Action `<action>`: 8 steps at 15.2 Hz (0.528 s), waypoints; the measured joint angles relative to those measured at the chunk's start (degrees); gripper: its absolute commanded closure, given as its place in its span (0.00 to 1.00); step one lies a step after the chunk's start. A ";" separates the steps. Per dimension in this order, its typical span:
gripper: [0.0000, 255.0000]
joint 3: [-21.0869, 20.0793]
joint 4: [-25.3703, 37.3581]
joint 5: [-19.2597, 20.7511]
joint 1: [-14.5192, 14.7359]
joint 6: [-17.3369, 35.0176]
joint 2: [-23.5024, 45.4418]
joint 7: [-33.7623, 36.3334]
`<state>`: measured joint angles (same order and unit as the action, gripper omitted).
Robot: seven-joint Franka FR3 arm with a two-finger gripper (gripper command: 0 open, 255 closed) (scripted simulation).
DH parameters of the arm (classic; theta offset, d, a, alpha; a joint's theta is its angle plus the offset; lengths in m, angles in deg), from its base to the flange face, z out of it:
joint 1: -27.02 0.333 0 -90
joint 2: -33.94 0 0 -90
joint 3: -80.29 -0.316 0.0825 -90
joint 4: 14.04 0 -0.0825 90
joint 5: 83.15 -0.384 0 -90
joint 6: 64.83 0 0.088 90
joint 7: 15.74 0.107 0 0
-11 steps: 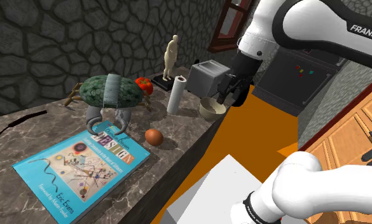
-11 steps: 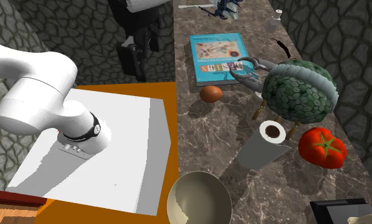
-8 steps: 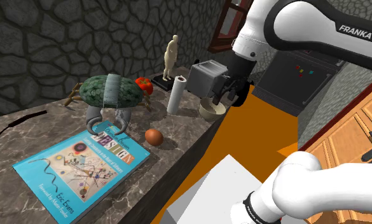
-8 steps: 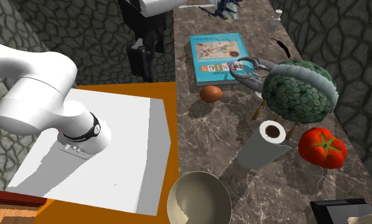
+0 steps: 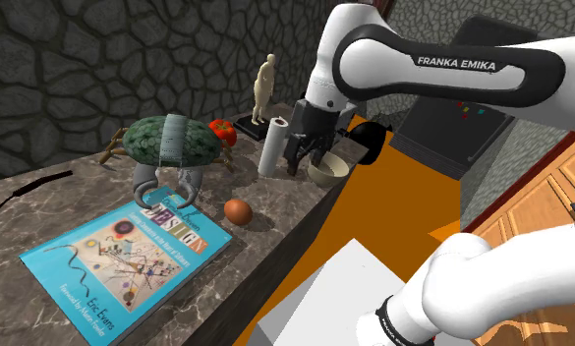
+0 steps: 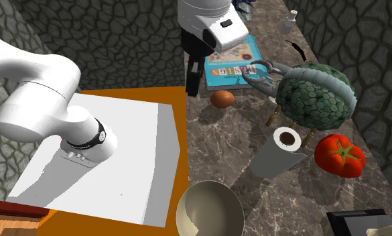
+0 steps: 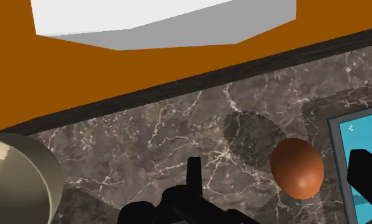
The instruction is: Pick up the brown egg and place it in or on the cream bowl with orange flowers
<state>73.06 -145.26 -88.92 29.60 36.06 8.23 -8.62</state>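
Note:
The brown egg [image 5: 238, 210] [image 6: 222, 98] lies on the dark marble counter [image 5: 275, 211], beside a corner of the teal book [image 5: 128, 256]. The bowl [image 5: 326, 172] [image 6: 209, 211] looks plain cream-tan and stands near the counter's edge, empty. My gripper [image 5: 303, 165] [image 6: 194, 82] hangs open above the counter between bowl and egg, holding nothing. In the wrist view the egg [image 7: 297, 168] shows far below between the spread fingers [image 7: 194, 178], with the bowl [image 7: 16, 178] off to one side.
A paper towel roll [image 5: 273, 145] stands just beside my gripper. Behind the egg stand a green scaly crab-like figure with grey pincers, a tomato [image 5: 222, 131] and a small statue [image 5: 265, 86]. The white stand [image 6: 107, 154] and orange floor [image 6: 177, 94] lie beyond the counter edge.
The arm has swung toward the shoulder view's left, from off the counter beyond the bowl to over the counter by the paper roll, nearer the egg. The egg and bowl have not moved.

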 measured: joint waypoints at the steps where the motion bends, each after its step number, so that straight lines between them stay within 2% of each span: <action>1: 0.00 -0.44 0.57 -0.13 0.23 1.09 2.14 0.10; 8: 0.00 -2.94 5.17 -0.08 1.65 7.37 16.49 0.36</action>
<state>70.12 -140.08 -89.00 31.25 43.42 24.72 -8.27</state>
